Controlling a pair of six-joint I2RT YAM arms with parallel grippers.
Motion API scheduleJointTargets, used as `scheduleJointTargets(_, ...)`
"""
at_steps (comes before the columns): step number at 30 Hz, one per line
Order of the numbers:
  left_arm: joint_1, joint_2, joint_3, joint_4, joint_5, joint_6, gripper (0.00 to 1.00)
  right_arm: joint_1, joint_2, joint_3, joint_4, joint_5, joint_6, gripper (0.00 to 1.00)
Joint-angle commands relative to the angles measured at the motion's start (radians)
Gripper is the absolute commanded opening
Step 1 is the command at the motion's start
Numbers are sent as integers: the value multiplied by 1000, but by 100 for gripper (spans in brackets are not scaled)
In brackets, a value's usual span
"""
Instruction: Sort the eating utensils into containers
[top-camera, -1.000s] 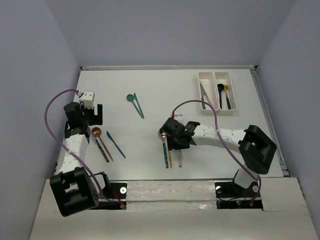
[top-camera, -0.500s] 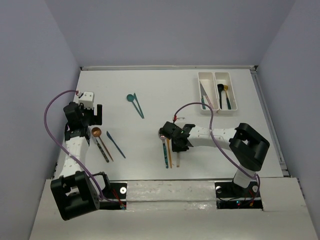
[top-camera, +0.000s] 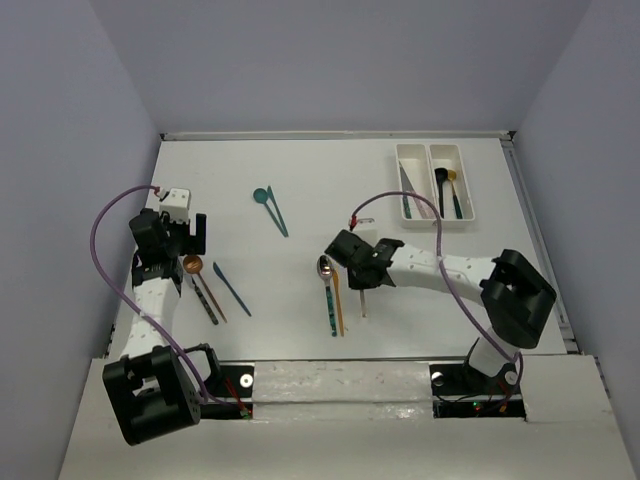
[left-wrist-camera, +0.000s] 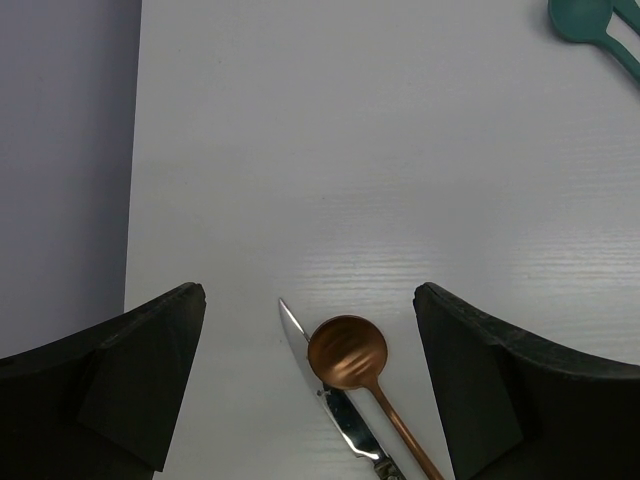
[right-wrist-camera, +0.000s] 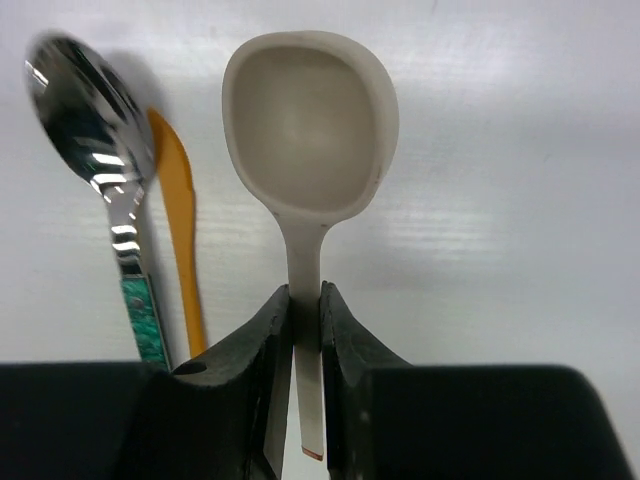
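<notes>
Fingers on right arm (right-wrist-camera: 262, 370) clamped on beige plastic spoon (right-wrist-camera: 305, 130) at handle, bowl pointing ahead. Your joined white trays (top-camera: 431, 185) lie farther back, to right.

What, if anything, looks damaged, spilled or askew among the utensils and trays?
Nothing stands out. The loose utensils lie flat and intact on the table, the trays sit straight, and the right gripper pinches the beige spoon squarely by its handle.
</notes>
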Motion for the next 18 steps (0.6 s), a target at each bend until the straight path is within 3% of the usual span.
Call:
scheduleJointTargets(1, 2, -35, -13, 45, 10, 17, 99, -141, -136, 177, 18, 98, -272, 0)
scheduleJointTargets(5, 2, -43, -15, 45, 12, 26, 99, -411, -167, 301, 79, 55, -484, 0)
scheduleJointTargets(7, 1, -46, -16, 45, 18, 31, 99, -555, -184, 306, 241, 63, -634, 0)
scheduleJointTargets(10, 2, -41, -19, 53, 29, 35, 99, -755, -158, 345, 360, -50, -732, 0)
scheduleJointTargets(18, 2, -12, -27, 80, 19, 46, 99, -912, 67, 513, 371, -122, -923, 0)
